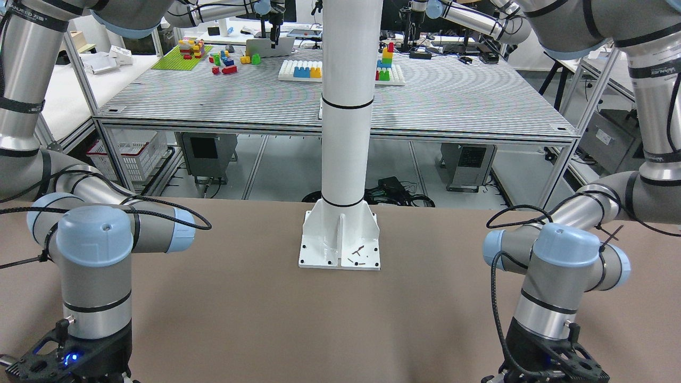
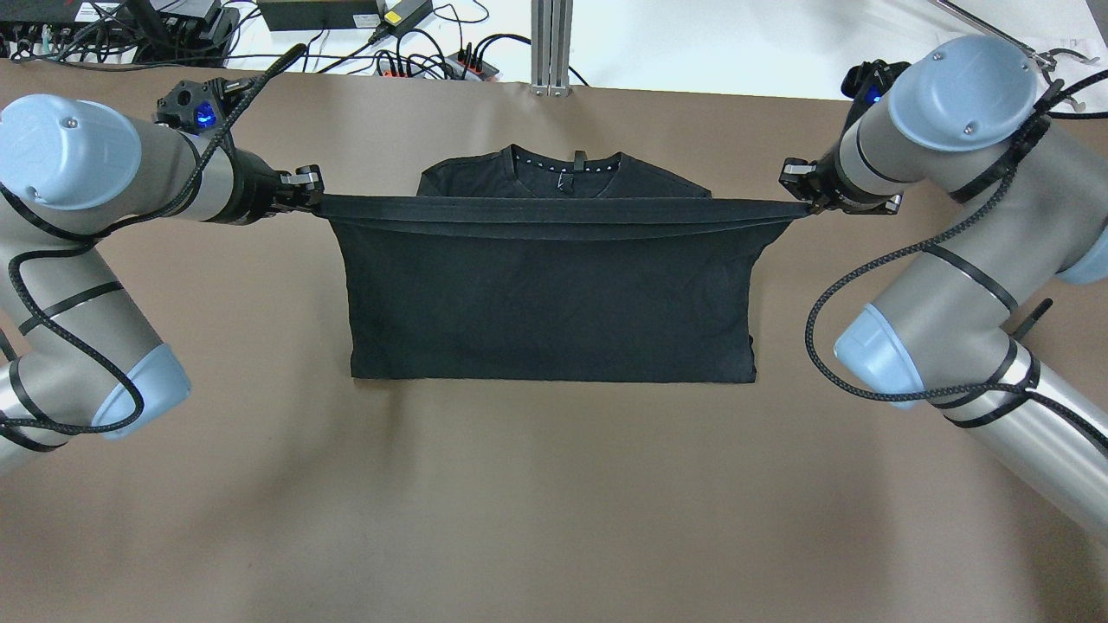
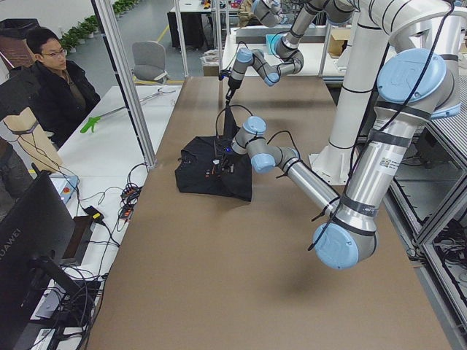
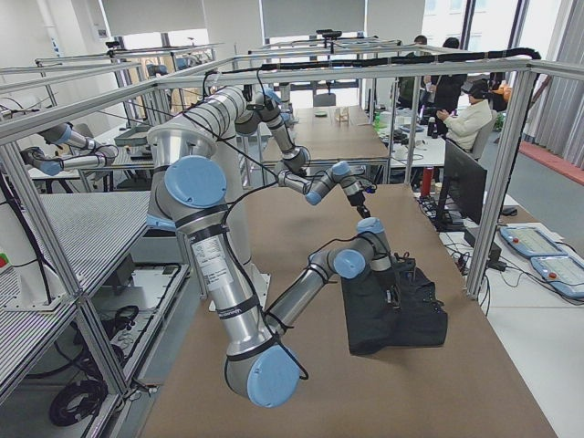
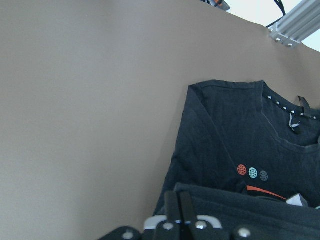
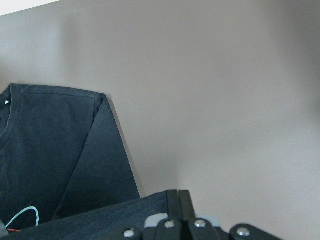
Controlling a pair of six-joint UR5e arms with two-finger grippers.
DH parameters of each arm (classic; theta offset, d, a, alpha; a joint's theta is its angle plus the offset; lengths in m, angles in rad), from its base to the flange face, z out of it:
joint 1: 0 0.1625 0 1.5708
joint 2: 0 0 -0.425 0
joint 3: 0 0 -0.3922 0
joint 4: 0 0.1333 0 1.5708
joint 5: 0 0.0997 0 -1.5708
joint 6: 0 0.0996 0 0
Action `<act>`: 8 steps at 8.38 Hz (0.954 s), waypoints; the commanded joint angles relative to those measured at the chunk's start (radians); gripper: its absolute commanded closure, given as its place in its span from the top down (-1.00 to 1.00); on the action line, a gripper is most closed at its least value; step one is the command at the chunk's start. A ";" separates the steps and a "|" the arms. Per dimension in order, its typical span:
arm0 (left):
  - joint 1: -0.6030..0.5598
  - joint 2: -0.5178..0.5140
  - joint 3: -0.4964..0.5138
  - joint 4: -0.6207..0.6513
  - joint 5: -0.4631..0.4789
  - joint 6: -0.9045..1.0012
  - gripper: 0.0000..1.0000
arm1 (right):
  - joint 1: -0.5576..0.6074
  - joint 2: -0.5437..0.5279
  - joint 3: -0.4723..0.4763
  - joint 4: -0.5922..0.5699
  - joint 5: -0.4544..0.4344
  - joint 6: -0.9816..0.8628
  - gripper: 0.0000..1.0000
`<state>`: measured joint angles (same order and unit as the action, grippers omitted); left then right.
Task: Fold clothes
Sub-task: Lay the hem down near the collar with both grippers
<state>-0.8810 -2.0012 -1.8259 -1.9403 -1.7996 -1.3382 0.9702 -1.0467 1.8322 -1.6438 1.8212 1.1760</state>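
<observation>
Black garment point(image 2: 545, 294) lies on the brown tabletop point(image 2: 554, 502), mid-width and towards the far edge. It is a T-shirt: collar point(image 2: 571, 169) with a small label at the far side, a straight folded edge at the near side.

Left arm point(image 2: 78, 164) comes in from the left, right arm point(image 2: 943, 95) from the right. Both wrists are level with each other, at opposite sides of the garment.

Left jaws: closed tight on the left end of a hemmed band of the garment; the left wrist view shows the two fingers point(image 5: 176, 210) pressed together at the fabric edge. Right jaws: likewise closed on the right end of the same band; fingers point(image 6: 177, 205) narrow, fabric between them.

The band point(image 2: 554, 212) is stretched straight and taut between the two grips. It crosses the garment just near of the collar. The fabric under and near of it is flat and fairly smooth.

Past the held band, the left wrist view shows the lower layer point(image 5: 225, 145): chest side up, three small round marks point(image 5: 252, 173) in red, teal and dark, and an orange line beside them. The right wrist view shows a sleeve point(image 6: 100, 150) lying flat on the tabletop.

White pillar point(image 1: 346, 106) stands on its base plate point(image 1: 340, 242) at the robot's side of the tabletop. A person point(image 3: 58, 80) sits at a side desk beyond the far edge.
</observation>
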 commanded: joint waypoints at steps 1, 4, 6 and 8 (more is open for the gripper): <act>-0.016 -0.010 0.063 -0.011 -0.006 0.017 -1.00 | 0.021 0.054 -0.124 0.025 -0.008 -0.013 -1.00; -0.015 -0.181 0.337 -0.132 0.000 0.008 -1.00 | 0.007 0.056 -0.287 0.195 -0.011 -0.004 -1.00; -0.018 -0.232 0.425 -0.140 0.005 0.008 -1.00 | 0.005 0.063 -0.347 0.261 -0.011 -0.004 -1.00; -0.018 -0.252 0.468 -0.140 0.006 0.005 -0.95 | 0.004 0.103 -0.411 0.329 -0.011 0.049 -1.00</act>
<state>-0.8983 -2.2296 -1.4087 -2.0763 -1.7951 -1.3309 0.9762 -0.9763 1.4825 -1.3784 1.8102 1.1748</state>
